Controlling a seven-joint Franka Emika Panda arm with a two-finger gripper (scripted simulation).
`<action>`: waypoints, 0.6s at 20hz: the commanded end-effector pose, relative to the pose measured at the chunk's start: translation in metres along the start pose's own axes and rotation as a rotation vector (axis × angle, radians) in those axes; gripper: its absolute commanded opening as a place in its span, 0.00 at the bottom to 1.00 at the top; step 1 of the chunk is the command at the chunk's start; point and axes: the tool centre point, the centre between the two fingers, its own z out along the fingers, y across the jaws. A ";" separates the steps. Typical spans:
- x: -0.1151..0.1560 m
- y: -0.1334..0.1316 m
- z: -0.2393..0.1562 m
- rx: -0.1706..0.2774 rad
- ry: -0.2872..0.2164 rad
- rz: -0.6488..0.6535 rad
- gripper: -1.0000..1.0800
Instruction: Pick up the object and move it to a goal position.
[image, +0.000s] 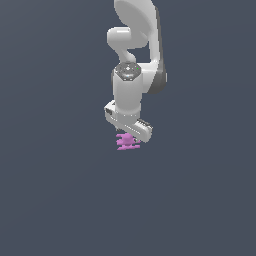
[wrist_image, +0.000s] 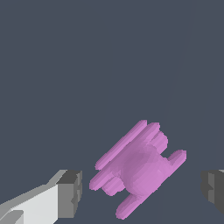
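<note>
Exterior view: arm is hanging straight down over the flat grey bench, gripper sitting right on top of the pink object. Object is showing just below the hand, slightly toward the exterior view's left of it, prongs sticking out sideways. Can't tell from here whether it's resting on the bench or already off it, no shadow or contact line to go by. No goal marker showing

Wrist view: jaws are standing wide apart, one finger on one side of the object and the other finger on the far side, clear gap both sides, nothing touching. So gripper is open and bracketing the piece, not gripping it yet. Object is lying skewed relative to the closing line, prongs running diagonally, and it's sitting nearer the first finger than the second

Risks, my read:
- skewed pose means pads are likely meeting thin prong tips instead of the lumpy body, so piece could be twisting or popping out on close
- off-centre position means one finger is arriving first and shoving it sideways
- closing too high could be catching only the top ridge, weak hold during transport
</note>
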 end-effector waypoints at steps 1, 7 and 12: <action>-0.002 0.001 0.002 0.000 -0.001 0.070 0.96; -0.007 0.003 0.006 0.001 -0.004 0.233 0.96; -0.012 0.005 0.009 0.001 -0.007 0.369 0.96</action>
